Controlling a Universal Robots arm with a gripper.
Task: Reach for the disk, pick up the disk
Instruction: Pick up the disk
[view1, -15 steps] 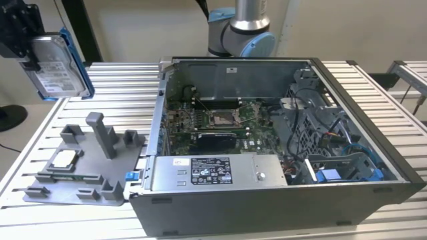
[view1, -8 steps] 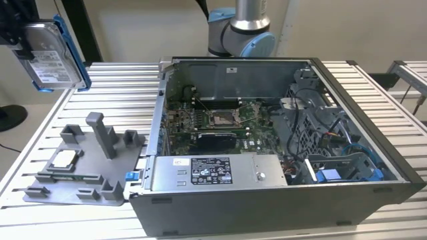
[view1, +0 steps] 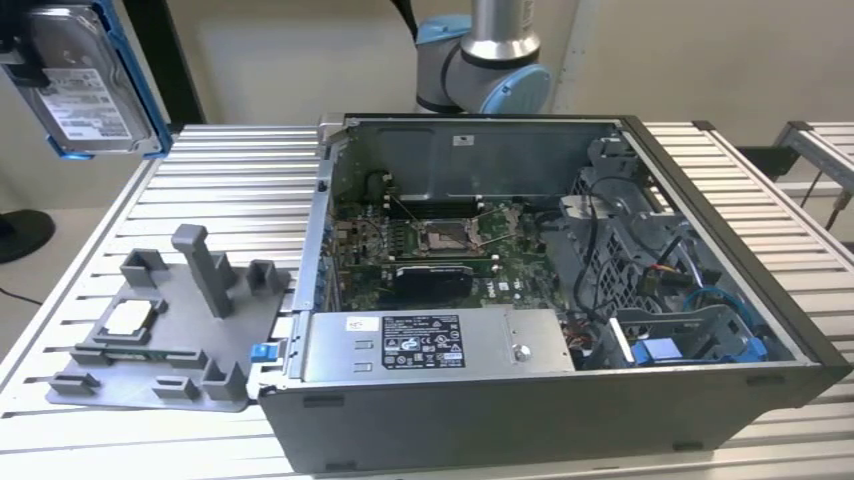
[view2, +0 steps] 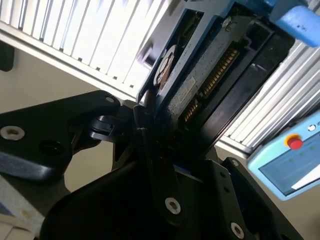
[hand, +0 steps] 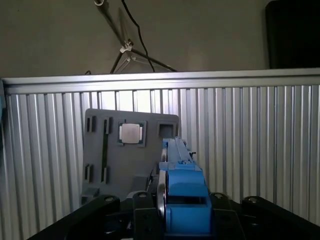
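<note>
The disk (view1: 87, 85) hangs high above the slatted table at the exterior view's upper left, standing on edge, its silver face and white label showing inside blue rails. In the first wrist view the disk (hand: 182, 187) is seen edge-on, its blue rail rising between the black fingers. My gripper (hand: 182, 220) is shut on the disk. From the underside in the second wrist view, the disk (view2: 210, 75) shows its connector row, clamped between the black fingers (view2: 150, 145).
An open computer case (view1: 561, 400) fills the table's middle and the exterior view's right, with a long grey box (view1: 427, 345) along its front. A grey fixture plate (view1: 134, 375) holding a small silver chip (view1: 127, 318) lies below the disk. The arm's base (view1: 481, 60) stands behind the case.
</note>
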